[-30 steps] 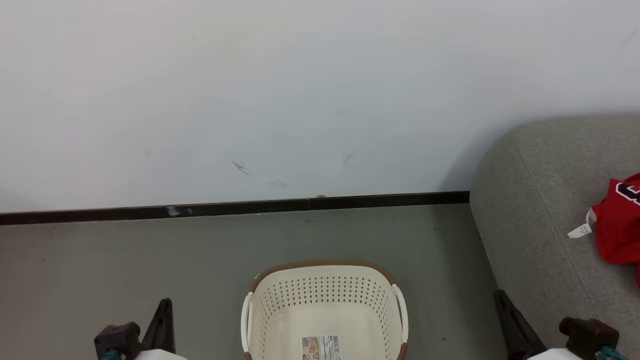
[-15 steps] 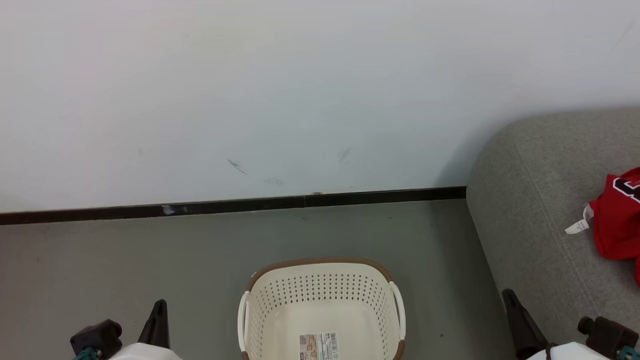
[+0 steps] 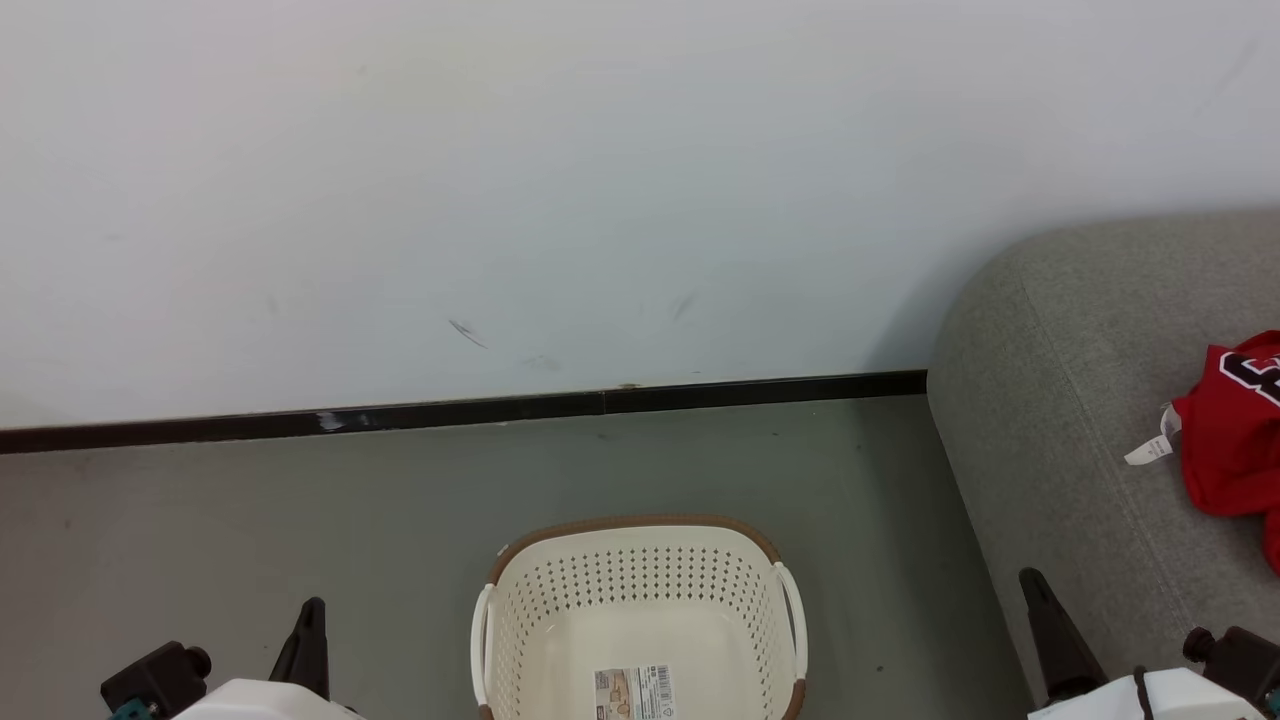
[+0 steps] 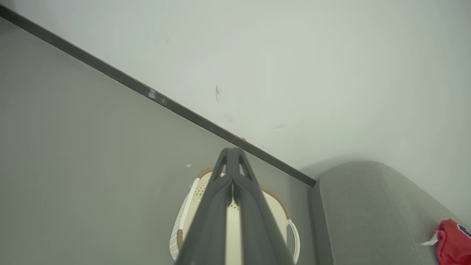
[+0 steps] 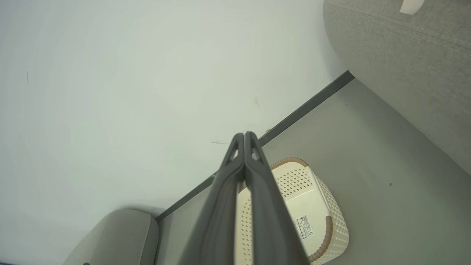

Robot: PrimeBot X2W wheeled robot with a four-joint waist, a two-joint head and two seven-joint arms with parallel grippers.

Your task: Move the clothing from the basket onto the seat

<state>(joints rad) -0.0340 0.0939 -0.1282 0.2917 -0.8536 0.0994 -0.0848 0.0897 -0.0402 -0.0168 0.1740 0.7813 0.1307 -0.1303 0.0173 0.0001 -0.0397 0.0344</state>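
The cream basket (image 3: 640,575) stands on the floor in front of me and holds nothing but the label sticker (image 3: 635,690) on its bottom. A red jersey (image 3: 1235,430) with a white tag (image 3: 1148,450) lies on the grey sofa (image 3: 1060,380) at the right. My left gripper (image 3: 310,640) is low to the left of the basket, and my right gripper (image 3: 1045,625) is low beside the sofa's front. In the wrist views the left gripper (image 4: 232,151) and the right gripper (image 5: 244,136) each have their fingers pressed together with nothing between them.
A white wall (image 3: 600,200) with a black skirting strip (image 3: 450,412) runs behind the basket. Grey floor (image 3: 250,520) lies to its left and between it and the sofa. A pale rounded shape (image 5: 117,232) sits at the lower left of the right wrist view.
Both grippers have drifted outward in the head view. The whole head picture has shifted slightly, so the camera moved. The basket and jersey stay put.
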